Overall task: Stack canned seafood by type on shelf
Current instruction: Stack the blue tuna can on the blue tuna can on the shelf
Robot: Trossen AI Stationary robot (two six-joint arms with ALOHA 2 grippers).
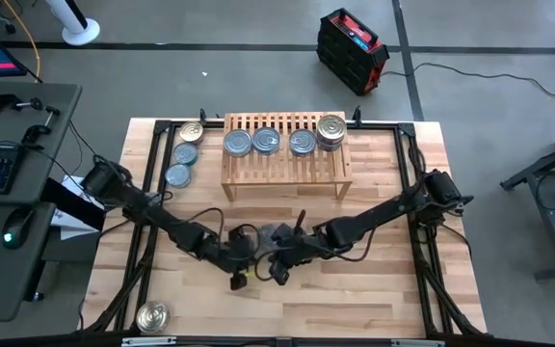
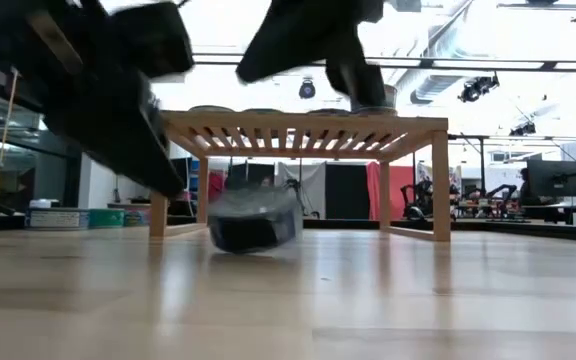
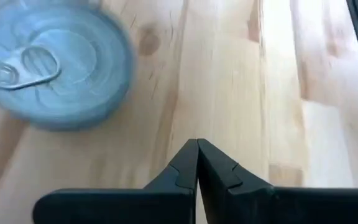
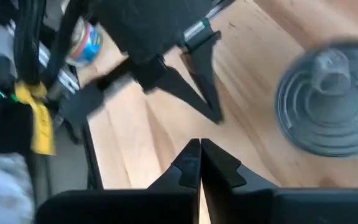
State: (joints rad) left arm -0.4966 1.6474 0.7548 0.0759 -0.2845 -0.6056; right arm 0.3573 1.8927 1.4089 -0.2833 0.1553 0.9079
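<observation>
The shelf (image 1: 285, 154) stands at the table's far middle. Its slatted top bears three single tins in a row (image 1: 267, 141) and a stack of tins at its right end (image 1: 330, 130). Three more tins (image 1: 187, 153) lie on the table left of it, and one (image 1: 152, 316) lies at the near left corner. One bluish-lidded tin with a pull ring (image 3: 48, 62) (image 4: 331, 96) (image 2: 253, 218) is on the table between the arms, blurred. My left gripper (image 3: 197, 144) (image 1: 238, 280) is shut low beside it. My right gripper (image 4: 200, 143) (image 1: 279, 274) is shut higher up.
Black frame rails run along the table's left and right edges (image 1: 422, 241). Bare wood lies in front of the shelf and toward the near right corner (image 1: 383, 299). The space under the shelf top (image 2: 298, 190) is open between its legs.
</observation>
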